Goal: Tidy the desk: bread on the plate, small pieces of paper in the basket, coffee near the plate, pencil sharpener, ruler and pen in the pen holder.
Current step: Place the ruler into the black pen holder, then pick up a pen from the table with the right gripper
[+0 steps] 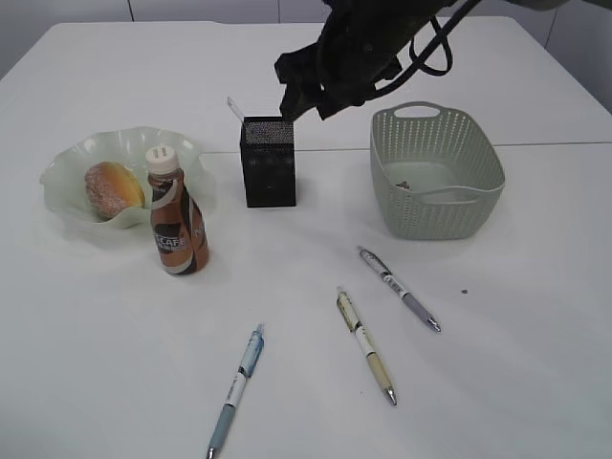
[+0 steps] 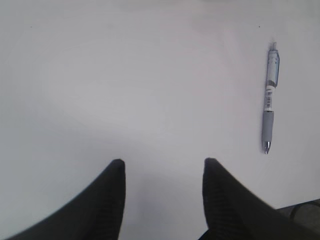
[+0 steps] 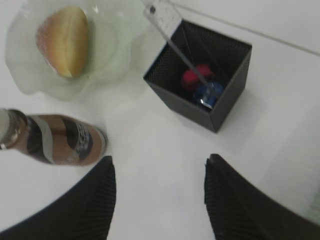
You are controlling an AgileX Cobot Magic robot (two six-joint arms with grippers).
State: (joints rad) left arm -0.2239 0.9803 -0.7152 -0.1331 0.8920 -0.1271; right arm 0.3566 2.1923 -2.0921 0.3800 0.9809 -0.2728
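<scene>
The bread (image 1: 113, 187) lies on the pale green plate (image 1: 67, 163), and the coffee bottle (image 1: 176, 216) stands upright beside it. The black mesh pen holder (image 1: 269, 163) holds a clear ruler (image 3: 167, 27) and red and blue sharpeners (image 3: 201, 85). Three pens lie on the table: a blue one (image 1: 237, 387), a yellowish one (image 1: 365, 344) and a grey one (image 1: 400, 287). My right gripper (image 1: 306, 96) hangs open and empty above the holder; its jaws (image 3: 159, 160) frame bare table. My left gripper (image 2: 165, 162) is open and empty over bare table, with a blue-grey pen (image 2: 270, 100) to its right.
A green basket (image 1: 478, 153) stands right of the holder with a small scrap (image 1: 402, 182) inside. The right arm and its cables reach in from the top right. The plate (image 3: 107, 47) and bottle (image 3: 55, 140) also show in the right wrist view.
</scene>
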